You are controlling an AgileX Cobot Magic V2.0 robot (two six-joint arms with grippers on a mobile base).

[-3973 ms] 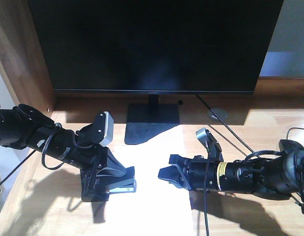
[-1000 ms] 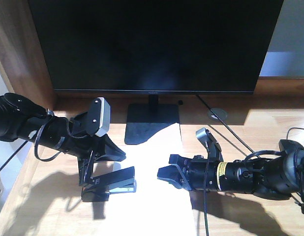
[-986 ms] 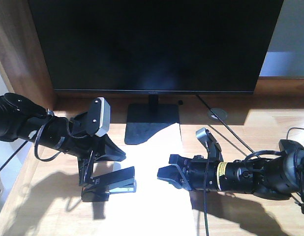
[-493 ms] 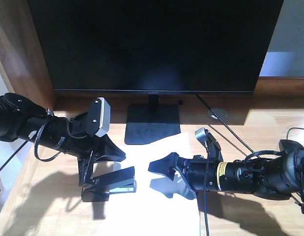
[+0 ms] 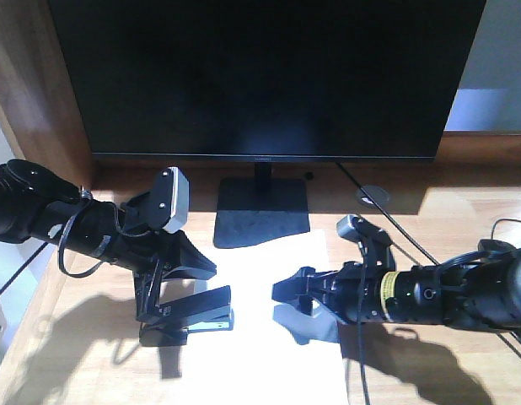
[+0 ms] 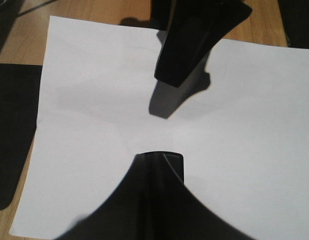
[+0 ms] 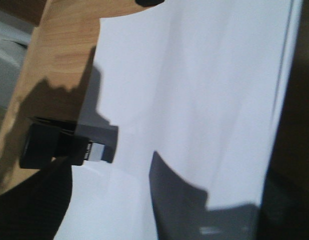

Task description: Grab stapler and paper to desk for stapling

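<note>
Both tools gape over the paper (image 5: 260,337) beside the stapler (image 5: 189,317).

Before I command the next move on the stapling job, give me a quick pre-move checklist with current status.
1. paper lying flat on the desk: ok.
2. stapler at the sheet's left edge, mouth over the edge: ok.
3. left gripper open above the stapler, not holding it: ok.
4. right gripper open over the sheet: ok.
5. Staple actually driven through the sheet: cannot tell.
6. monitor stand clear of both arms: ok.
</note>
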